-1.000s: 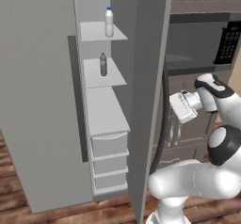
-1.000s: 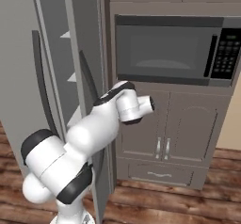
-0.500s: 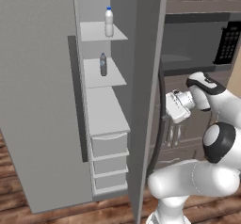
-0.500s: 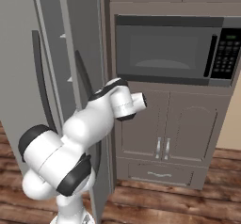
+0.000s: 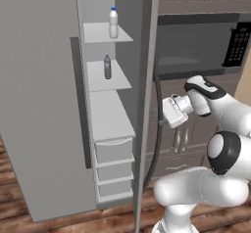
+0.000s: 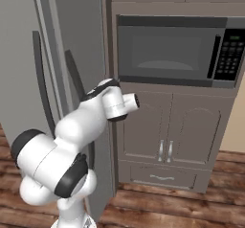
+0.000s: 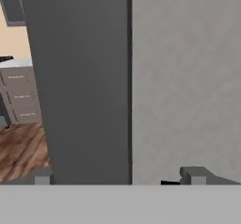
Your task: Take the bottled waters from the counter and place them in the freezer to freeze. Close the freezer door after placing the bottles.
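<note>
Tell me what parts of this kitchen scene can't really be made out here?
- Pincer, left base view: its tips sit behind the open freezer door.
- Bottled waters, left base view: too small to read labels.
- Freezer top, left base view: cut off by the edge.

Freezer door (image 5: 146,80) top/bottom cut by frame; bottle labels too small to read.

Tall flat grey freezer door panel (image 5: 147,80): matt, smooth, faintly mottled close up. Pale freezer shelves (image 5: 109,75): smooth, matt plastic look. Whitish blue-capped plastic bottle (image 5: 113,23): opaque; darker grey bottle (image 5: 107,67): see-through. Black-glass built-in microwave (image 6: 167,50): glossy. Brown plank floor (image 6: 158,208): wood grain. Grey-brown cabinet doors (image 6: 167,126): matt, with silver metal handles.
</note>
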Tool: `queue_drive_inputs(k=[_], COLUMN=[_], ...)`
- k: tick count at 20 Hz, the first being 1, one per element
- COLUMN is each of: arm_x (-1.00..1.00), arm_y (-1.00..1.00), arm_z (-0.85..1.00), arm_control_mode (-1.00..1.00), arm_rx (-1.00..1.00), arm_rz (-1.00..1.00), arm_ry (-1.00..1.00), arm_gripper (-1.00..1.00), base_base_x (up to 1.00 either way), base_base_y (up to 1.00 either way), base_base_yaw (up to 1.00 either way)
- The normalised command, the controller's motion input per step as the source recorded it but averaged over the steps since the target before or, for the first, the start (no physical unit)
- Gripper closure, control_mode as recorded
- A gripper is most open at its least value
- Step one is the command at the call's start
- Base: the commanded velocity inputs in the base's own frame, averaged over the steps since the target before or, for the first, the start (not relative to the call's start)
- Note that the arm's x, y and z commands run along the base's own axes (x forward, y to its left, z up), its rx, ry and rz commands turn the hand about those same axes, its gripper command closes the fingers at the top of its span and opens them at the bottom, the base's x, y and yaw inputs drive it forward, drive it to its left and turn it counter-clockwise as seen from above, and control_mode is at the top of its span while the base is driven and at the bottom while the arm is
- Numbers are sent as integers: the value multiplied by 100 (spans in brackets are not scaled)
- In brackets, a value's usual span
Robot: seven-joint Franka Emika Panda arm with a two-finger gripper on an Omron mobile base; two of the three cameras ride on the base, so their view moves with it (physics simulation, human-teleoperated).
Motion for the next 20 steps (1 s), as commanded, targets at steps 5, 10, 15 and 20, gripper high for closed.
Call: queue_drive_inputs(k=[5, 10, 15, 20], arm_x=[0, 1, 13, 20], arm_y=[52, 58, 58, 60], arm_z=[0, 0, 0, 0], arm_control_mode=[-100, -100, -100, -100], arm_rx=[0, -2, -4, -7], arm_rz=[-22, -24, -26, -26], arm_ry=[2, 1, 0, 1], arm_gripper=[-100, -100, -100, -100], base_base_x=[0, 0, 0, 0], base_base_y=[0, 0, 0, 0], base_base_yaw=[0, 0, 0, 0])
